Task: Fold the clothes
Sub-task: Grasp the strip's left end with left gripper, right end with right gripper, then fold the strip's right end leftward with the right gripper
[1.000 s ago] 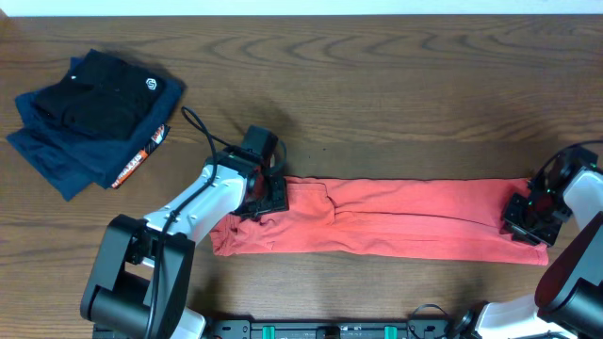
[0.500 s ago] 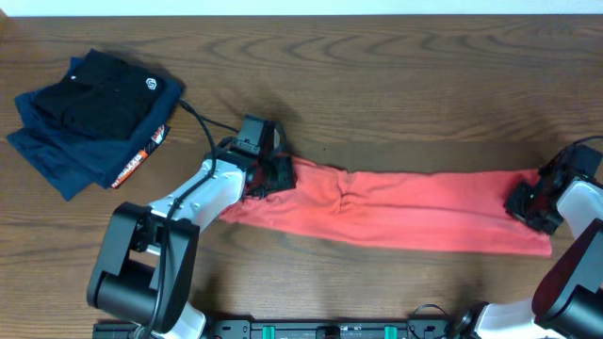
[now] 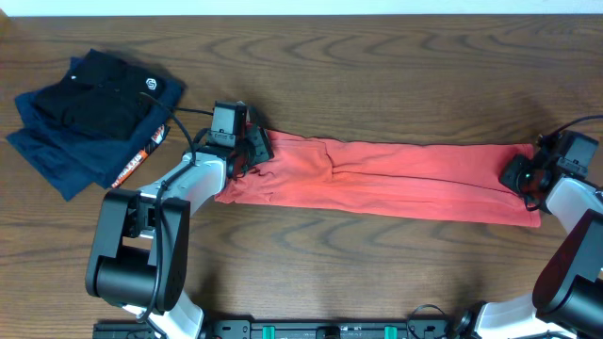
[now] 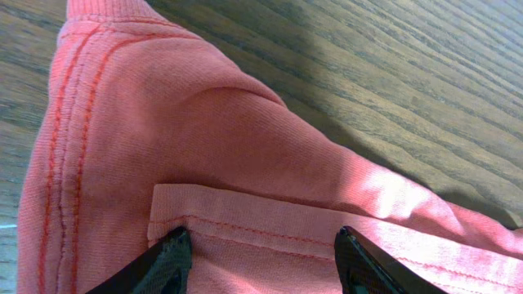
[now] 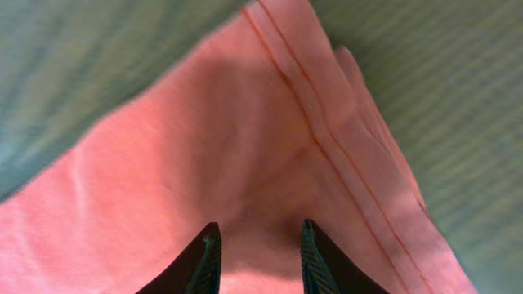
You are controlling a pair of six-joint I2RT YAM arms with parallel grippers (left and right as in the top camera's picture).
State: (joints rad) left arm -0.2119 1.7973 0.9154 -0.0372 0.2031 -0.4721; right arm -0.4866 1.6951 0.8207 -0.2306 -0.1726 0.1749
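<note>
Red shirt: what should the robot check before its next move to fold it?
1. Left claw pinching the red shirt: no, cloth lies flat under its open fingers.
2. Right claw gripping the other end: cannot tell; cloth sits between its fingers, but the view is blurry.
3. Shirt lying in one long strip: ok, with wrinkles near the left claw.
4. Whole shirt on the table: ok.
5. Folded dark clothes out of the way: ok, they lie apart from the shirt.

Matt ribbed-knit cloth T-shirt [image 3: 396, 179], grained wood table [image 3: 377, 75]
</note>
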